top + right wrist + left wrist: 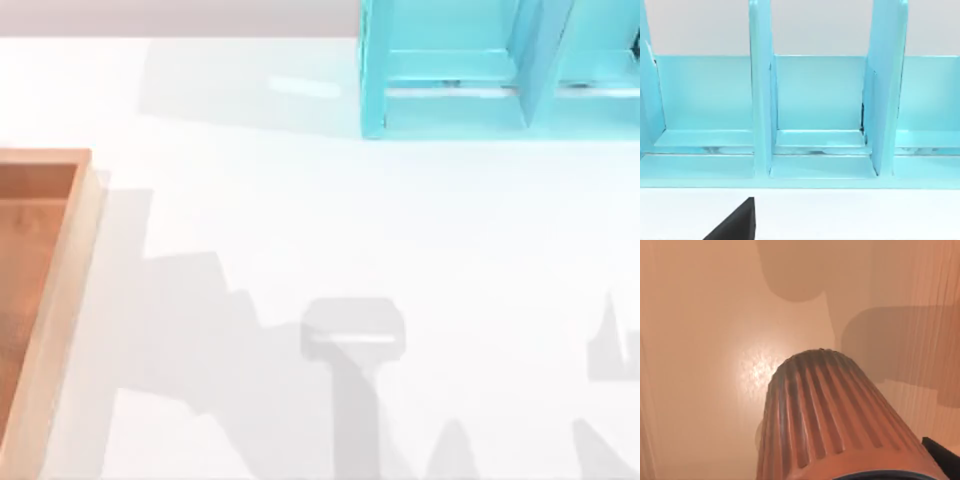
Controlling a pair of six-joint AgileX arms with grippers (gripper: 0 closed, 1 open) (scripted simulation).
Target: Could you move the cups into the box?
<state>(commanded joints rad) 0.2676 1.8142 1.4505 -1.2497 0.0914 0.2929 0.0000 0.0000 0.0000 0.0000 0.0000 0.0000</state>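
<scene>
A reddish-brown cup (830,415) with vertical ribs hangs close under my left wrist camera, base pointing down at the orange-brown floor of the box (700,340). My left gripper is shut on it near the rim, and a dark finger (945,456) shows beside the cup. In the top view the box (62,300) lies at the table's left edge, with a light tan rim and an orange-brown inside. A dark part of my right gripper (735,225) shows in the right wrist view, over the white table and facing the turquoise frame.
A turquoise shelf-like frame (450,80) with upright dividers stands at the back right of the table, also in the right wrist view (760,100). White tabletop (300,230) stretches between it and the box, crossed by grey arm shadows.
</scene>
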